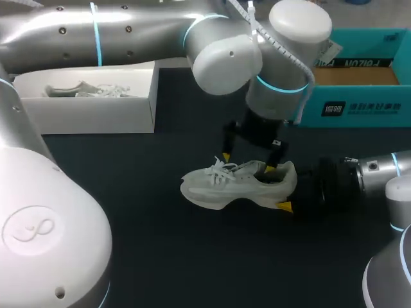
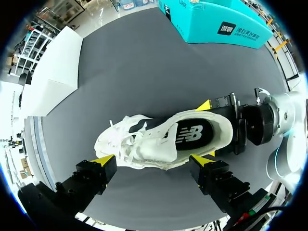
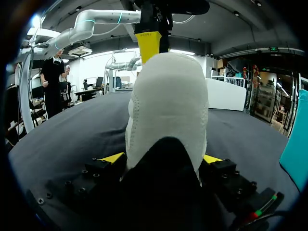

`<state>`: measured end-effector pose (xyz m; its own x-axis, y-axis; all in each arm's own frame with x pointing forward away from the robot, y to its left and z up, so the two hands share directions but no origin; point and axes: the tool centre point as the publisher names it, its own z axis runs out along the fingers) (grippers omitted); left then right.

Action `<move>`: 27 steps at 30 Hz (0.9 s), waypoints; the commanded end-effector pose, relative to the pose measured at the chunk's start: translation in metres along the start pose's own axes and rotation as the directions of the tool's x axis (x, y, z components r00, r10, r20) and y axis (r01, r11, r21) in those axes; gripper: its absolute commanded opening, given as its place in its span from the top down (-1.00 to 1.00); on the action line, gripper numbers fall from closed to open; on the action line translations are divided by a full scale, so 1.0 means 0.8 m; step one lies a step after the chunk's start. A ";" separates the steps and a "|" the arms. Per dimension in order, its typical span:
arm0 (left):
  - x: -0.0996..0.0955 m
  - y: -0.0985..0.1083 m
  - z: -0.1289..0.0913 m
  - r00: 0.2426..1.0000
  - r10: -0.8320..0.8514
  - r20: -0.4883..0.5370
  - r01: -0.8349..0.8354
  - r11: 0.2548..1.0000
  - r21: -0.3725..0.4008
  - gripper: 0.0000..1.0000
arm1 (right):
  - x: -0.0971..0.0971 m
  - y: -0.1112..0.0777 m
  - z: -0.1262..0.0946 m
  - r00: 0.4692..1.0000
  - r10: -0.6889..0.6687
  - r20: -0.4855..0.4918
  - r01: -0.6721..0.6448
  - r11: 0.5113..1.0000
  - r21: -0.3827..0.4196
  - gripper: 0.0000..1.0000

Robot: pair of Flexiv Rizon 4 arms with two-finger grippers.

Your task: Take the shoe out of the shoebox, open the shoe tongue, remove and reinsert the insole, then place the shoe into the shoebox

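In the head view the silver left arm (image 1: 282, 64) covers the near left corner of the teal cardboard shoebox (image 1: 359, 106) at the dark worktop's (image 1: 160, 256) far right corner, and the picture's edge cuts the box off. The pale contents of the open white cardboard box (image 1: 96, 106) at the far left edge are too small to tell. The right gripper (image 1: 288, 187) shows one yellow tip; the other is behind the heel of the white laced sneaker (image 1: 237, 186). From the right wrist, that heel hides the sneaker's toe and laces.
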<state>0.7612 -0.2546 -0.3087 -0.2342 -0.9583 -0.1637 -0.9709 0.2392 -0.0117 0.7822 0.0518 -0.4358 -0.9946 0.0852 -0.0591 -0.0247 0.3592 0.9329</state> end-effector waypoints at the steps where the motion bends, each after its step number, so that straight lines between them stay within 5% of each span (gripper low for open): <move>1: 0.018 0.001 0.014 0.999 -0.010 0.054 0.009 1.000 0.007 -1.00 | 0.002 -0.008 0.007 1.000 0.000 0.000 0.000 1.000 0.004 1.00; 14: 0.010 -0.006 0.047 0.988 -0.084 0.128 0.084 0.996 0.003 -1.00 | 0.002 -0.008 0.007 1.000 0.000 0.000 0.000 1.000 0.004 1.00; 15: 0.009 -0.006 0.047 0.987 -0.097 0.125 0.098 0.995 0.001 -0.38 | 0.002 -0.008 0.007 1.000 0.000 0.000 0.000 1.000 0.004 1.00; 16: 0.008 -0.007 0.047 0.987 -0.097 0.126 0.098 0.995 0.003 0.94 | 0.002 -0.008 0.007 1.000 0.000 0.000 0.000 1.000 0.004 1.00; 27: -0.031 0.003 0.029 0.980 -0.156 0.119 0.152 0.987 0.041 1.00 | 0.002 -0.008 0.007 1.000 0.000 0.000 0.000 1.000 0.004 1.00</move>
<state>0.7687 -0.2419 -0.3368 -0.0759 -0.9501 -0.3026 -0.9930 0.0997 -0.0640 0.7822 0.0519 -0.4358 -0.9946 0.0851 -0.0591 -0.0247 0.3592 0.9329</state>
